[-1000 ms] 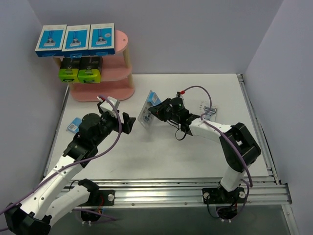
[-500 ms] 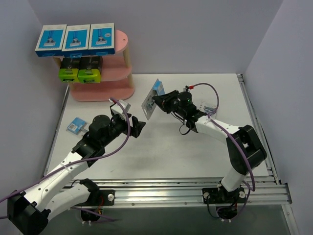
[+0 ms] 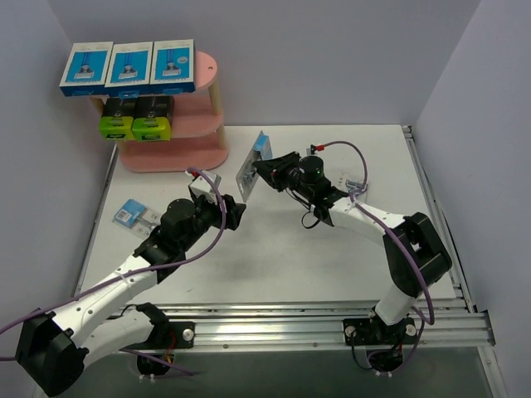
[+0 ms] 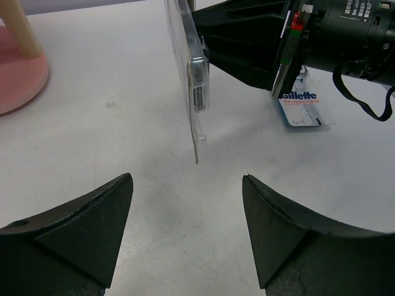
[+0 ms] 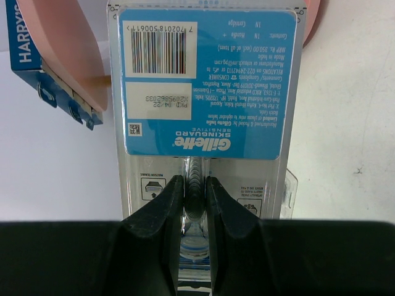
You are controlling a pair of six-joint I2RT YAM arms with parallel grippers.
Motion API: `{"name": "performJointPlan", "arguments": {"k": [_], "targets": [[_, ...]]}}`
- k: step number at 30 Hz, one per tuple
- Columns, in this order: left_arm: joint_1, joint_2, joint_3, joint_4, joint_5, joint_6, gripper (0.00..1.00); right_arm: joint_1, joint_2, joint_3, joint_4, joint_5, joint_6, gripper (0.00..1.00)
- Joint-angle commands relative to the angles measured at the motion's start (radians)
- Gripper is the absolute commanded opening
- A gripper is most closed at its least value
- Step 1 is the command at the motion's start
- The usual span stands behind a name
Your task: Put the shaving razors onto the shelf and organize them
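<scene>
- Spread the left gripper (image 4: 188, 185) wide at the bottom of the left wrist view, with nothing between the jaws; aimed it at the lower edge of the pack ahead, probably to receive it.
- Pinched a clear plastic blister pack with a blue printed card (image 5: 207, 80) tightly in the right gripper (image 5: 191, 185), over the razor-handle bulge; held it upright and edge-on above the white table (image 3: 274, 257), centre of the top view, seemingly for a handover.
- Left a second small clear blister pack (image 3: 133, 214) flat at the table's left edge, and a third blister pack (image 4: 302, 112) beneath the right arm, neither shelved yet.
- Lined three flat blue-and-white boxes (image 3: 129, 66) along the top board of the pink three-tier shelf (image 3: 178, 156), upper left; set two black boxes with lime-green ends (image 3: 137, 116) on the middle tier, with room on the bottom board, likely for the blister packs.
</scene>
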Motion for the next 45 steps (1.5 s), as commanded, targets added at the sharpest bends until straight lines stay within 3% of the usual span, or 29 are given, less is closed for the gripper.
{"name": "performJointPlan", "arguments": {"k": [1,10,15,22,34,45], "targets": [[-0.021,0.021,-0.01,0.128,-0.024,-0.031,0.8,0.019,-0.019,0.006,0.086,-0.017,0.013,0.0],[-0.032,0.05,-0.016,0.198,-0.064,-0.032,0.78,0.07,-0.007,0.003,0.091,-0.001,0.012,0.0],[-0.032,0.044,-0.025,0.211,-0.13,-0.031,0.53,0.099,-0.006,0.0,0.1,0.006,0.022,0.0],[-0.032,0.035,-0.063,0.215,-0.158,-0.061,0.42,0.117,-0.009,0.009,0.104,0.011,0.035,0.0],[-0.032,-0.031,-0.114,0.205,-0.184,-0.095,0.32,0.127,-0.036,-0.002,0.091,0.035,0.033,0.0],[-0.044,-0.056,-0.139,0.204,-0.162,-0.117,0.34,0.128,-0.036,0.03,0.048,0.052,0.021,0.0]]}}
